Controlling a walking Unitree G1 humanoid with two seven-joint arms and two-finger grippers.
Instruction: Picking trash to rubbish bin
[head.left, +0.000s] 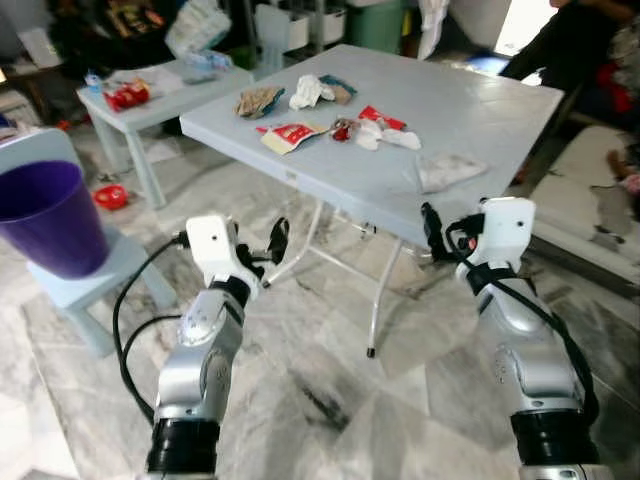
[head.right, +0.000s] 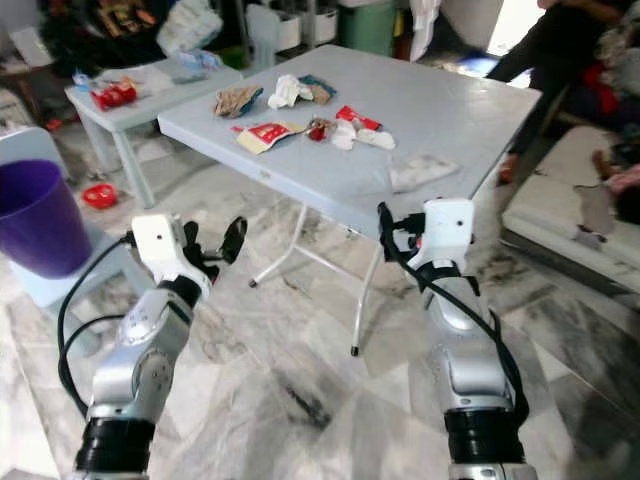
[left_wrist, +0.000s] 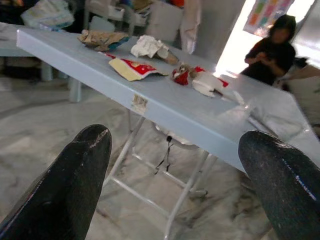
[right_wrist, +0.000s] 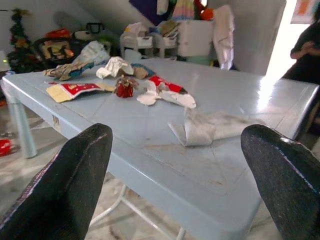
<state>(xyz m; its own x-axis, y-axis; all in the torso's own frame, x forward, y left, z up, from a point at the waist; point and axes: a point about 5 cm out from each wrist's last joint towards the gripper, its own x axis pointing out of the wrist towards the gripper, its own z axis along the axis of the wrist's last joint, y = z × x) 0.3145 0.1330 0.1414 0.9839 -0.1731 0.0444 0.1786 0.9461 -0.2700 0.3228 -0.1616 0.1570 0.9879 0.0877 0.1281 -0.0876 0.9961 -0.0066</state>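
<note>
The two head views look forward and down at the desk (head.left: 480, 110) in the upper frame. Both wrist views look low along their fingers, near the same desk edge.

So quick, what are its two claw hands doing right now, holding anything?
Left gripper: open, fingers wide apart, holding nothing, in front of the table.
Right gripper: open, empty, at the table's near edge.

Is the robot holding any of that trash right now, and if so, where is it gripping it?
Nothing is held. The left gripper and right gripper are both open and short of the table; the trash lies on top.
</note>
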